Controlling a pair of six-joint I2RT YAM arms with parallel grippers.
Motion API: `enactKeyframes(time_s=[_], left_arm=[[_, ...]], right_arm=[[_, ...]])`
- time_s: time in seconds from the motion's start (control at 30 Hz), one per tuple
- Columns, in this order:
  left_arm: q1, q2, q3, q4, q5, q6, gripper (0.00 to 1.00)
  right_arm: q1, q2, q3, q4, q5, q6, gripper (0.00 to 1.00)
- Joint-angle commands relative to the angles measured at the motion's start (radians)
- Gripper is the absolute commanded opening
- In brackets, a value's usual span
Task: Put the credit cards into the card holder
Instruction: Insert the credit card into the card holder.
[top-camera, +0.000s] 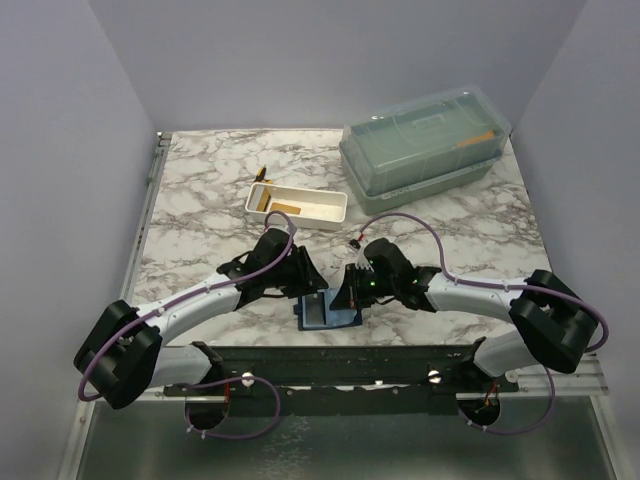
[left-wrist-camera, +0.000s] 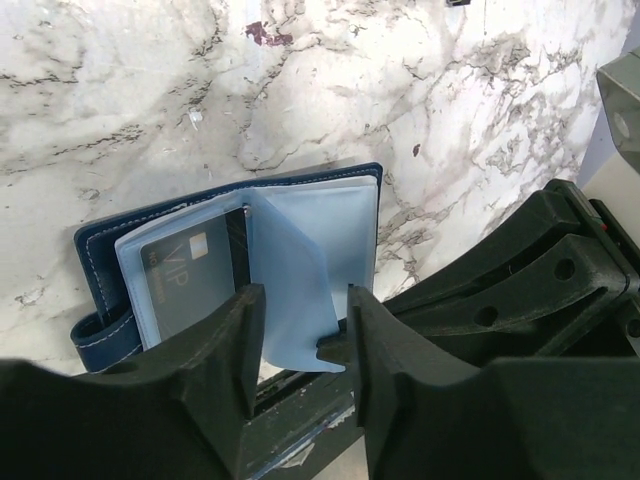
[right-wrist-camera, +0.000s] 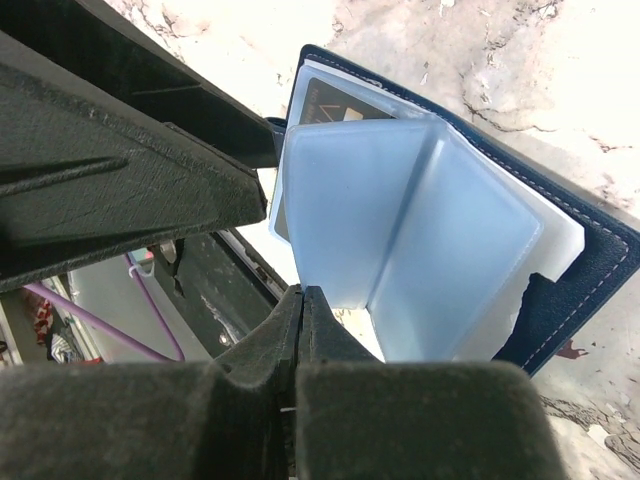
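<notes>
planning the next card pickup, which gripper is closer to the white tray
Left. The left gripper hangs in front of the white tray, over the card holder; the right gripper faces it there, farther off to the tray's right.

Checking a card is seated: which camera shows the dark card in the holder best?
Left wrist: the dark card lies face-on under clear plastic in the card holder. Right wrist shows only its top strip past the holder's raised pages. From top external the card is only a small dark patch.
</notes>
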Motion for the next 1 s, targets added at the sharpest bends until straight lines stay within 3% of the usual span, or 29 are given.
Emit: enactKeyframes(time_s=[0.0,0.5,0.87,0.97], left_arm=[[0.001,0.004,0.001,-0.021,-0.025,0.020,0.40],[0.001,0.030,-0.005,-0.017,-0.021,0.028,0.32],[-0.001,0.080,-0.010,0.019,-0.017,0.040,0.36],[-0.001,0.082,-0.014,0.020,-0.006,0.041,0.42]], right_arm=[[0.000,0.014,-0.013,0.014,-0.014,-0.004,0.00],[0.000,0.007,-0.013,0.006,-0.013,-0.003,0.00],[0.000,0.001,-0.012,-0.004,-0.014,-0.003,0.00],[0.000,-0.001,-0.011,-0.008,-0.013,-0.006,0.00]])
